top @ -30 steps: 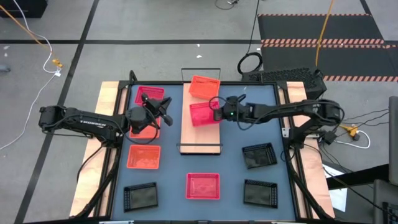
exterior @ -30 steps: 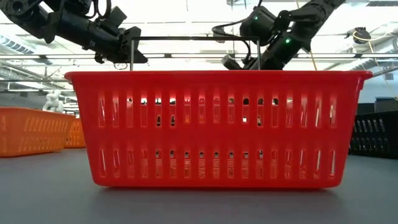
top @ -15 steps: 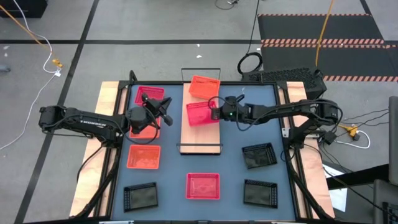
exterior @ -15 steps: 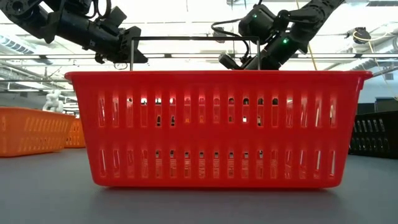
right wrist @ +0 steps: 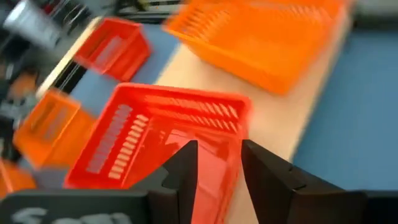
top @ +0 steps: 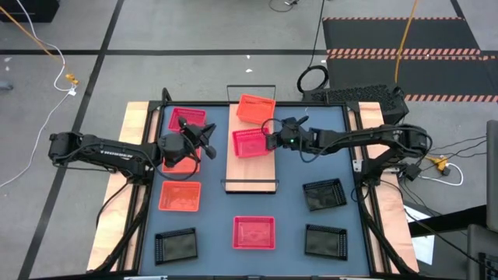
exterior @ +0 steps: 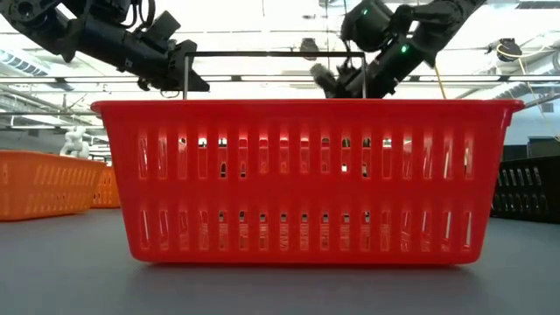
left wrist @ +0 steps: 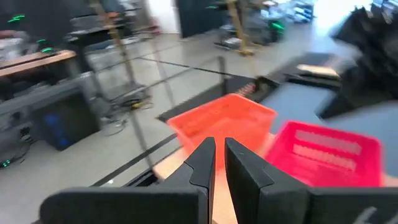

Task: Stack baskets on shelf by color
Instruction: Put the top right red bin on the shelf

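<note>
1. Pink-red basket (top: 250, 143) lies on the light-wood shelf (top: 251, 169), mid-board, just beside the right hand (top: 273, 138), which sits at the basket's right-hand rim
2. Right wrist view: the right hand's two dark fingers (right wrist: 185, 163) stand apart, straddling the rim of the pink-red basket (right wrist: 163, 135); fingers parted, not clamped, whether they touch the rim I cannot tell
3. Orange basket (top: 255, 108) rests tilted at the shelf's far end, next to the pink-red one
4. Left hand (top: 204, 138) hovers left of the shelf over the counter (top: 296, 202); left wrist view shows its fingers (left wrist: 204, 163) nearly together, nothing between them
5. Elsewhere on the counter: pink-red and orange baskets at left, one pink-red basket (top: 254, 232) near the front, three black baskets (top: 324, 194) along the front and right
</note>
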You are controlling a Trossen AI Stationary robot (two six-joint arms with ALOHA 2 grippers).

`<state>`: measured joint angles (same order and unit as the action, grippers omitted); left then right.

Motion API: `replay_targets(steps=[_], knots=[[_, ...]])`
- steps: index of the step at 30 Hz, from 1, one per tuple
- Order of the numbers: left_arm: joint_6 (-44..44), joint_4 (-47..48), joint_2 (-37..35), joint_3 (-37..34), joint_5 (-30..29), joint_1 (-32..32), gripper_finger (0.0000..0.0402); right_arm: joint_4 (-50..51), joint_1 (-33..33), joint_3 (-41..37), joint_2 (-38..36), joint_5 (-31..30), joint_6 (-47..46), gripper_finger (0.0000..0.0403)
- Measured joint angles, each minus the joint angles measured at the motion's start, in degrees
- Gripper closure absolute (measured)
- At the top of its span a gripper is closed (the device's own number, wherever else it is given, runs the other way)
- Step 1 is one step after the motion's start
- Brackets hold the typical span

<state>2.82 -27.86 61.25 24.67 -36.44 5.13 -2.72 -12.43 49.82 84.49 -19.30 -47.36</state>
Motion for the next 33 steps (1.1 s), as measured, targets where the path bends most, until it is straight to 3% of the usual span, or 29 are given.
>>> replay_targets(steps=[5, 8, 12, 19, 25, 29, 33], knots=[[10.35, 0.41, -0.01, 0.0, 23.37, 0.0, 0.0364, 2.18, 1.2, 0.04, -4.72, 6.15, 32.17, 0.0285], [15.42, 0.79, 0.28, 0.0, 34.72, -0.07, 0.0364, 4.48, 1.65, 0.04, -5.28, 7.73, 43.3, 0.0286], [18.67, 0.93, 2.05, 0.0, 36.88, 0.3, 0.0364, 6.62, 2.08, 0.04, -5.29, 9.35, 52.25, 0.0287], [19.93, -0.59, 8.02, 0.02, 37.64, 3.07, 0.0364, 11.85, 4.64, 0.01, -6.29, 10.59, 54.14, 0.0321], [20.13, -1.91, 10.05, 0.61, 46.55, 3.63, 0.0389, 8.69, 5.44, -1.33, -5.57, 11.19, 55.48, 0.0384], [21.33, 3.35, 10.03, 1.76, 50.94, 3.87, 0.0395, -5.33, 5.28, -8.41, -5.57, 18.67, 54.37, 0.0397], [21.95, 3.84, 10.01, 2.01, 51.27, 4.63, 0.0398, -22.46, 5.27, -17.22, -5.53, 21.11, 52.39, 0.0401]])
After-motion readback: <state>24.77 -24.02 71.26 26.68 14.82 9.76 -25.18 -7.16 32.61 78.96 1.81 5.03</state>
